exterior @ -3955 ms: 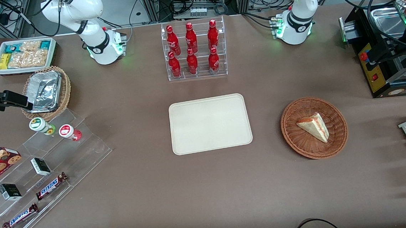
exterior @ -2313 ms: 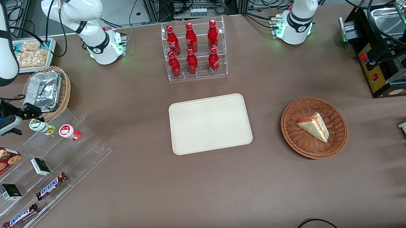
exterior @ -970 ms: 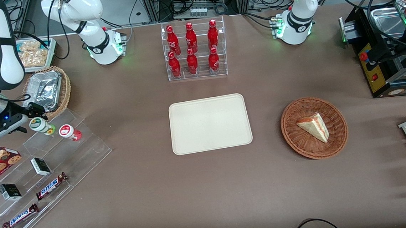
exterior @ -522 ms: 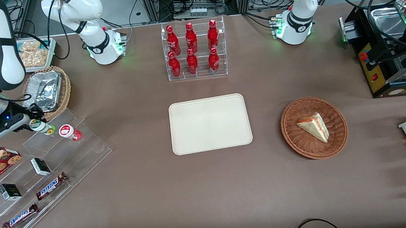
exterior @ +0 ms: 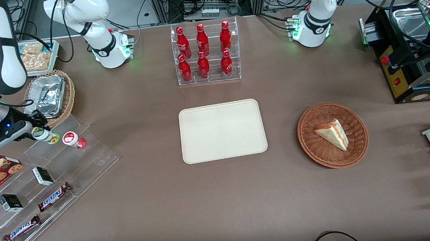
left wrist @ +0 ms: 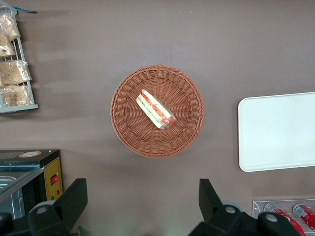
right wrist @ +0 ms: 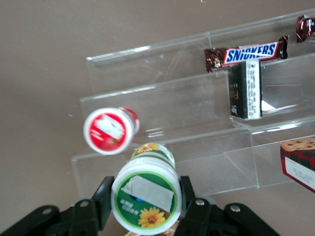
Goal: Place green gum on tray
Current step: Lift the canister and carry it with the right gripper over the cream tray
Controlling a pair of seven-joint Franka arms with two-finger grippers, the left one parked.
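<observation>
The green gum point(exterior: 46, 135), a small white bottle with a green-and-white lid, sits on the top step of a clear acrylic shelf point(exterior: 89, 159) toward the working arm's end of the table. My right gripper point(exterior: 38, 130) is at its lid. In the right wrist view the gripper point(right wrist: 146, 195) has one black finger point(right wrist: 104, 196) against each side of the green gum's lid point(right wrist: 146, 198). The cream tray point(exterior: 186, 137) lies flat mid-table, well apart from the gripper, and also shows in the left wrist view point(left wrist: 246, 147).
A red-lidded bottle point(exterior: 73, 139) stands right beside the gum on the next step down. A wicker basket with foil point(exterior: 68, 93) lies just beside the gripper. Snack boxes and chocolate bars point(exterior: 54, 196) fill the lower steps. A red bottle rack point(exterior: 206, 53) and a sandwich basket point(exterior: 356, 144) flank the tray.
The right arm came in from the table's end, lowered to the shelf's top step, and its fingers closed around the green gum's lid. The gum shifted slightly.
</observation>
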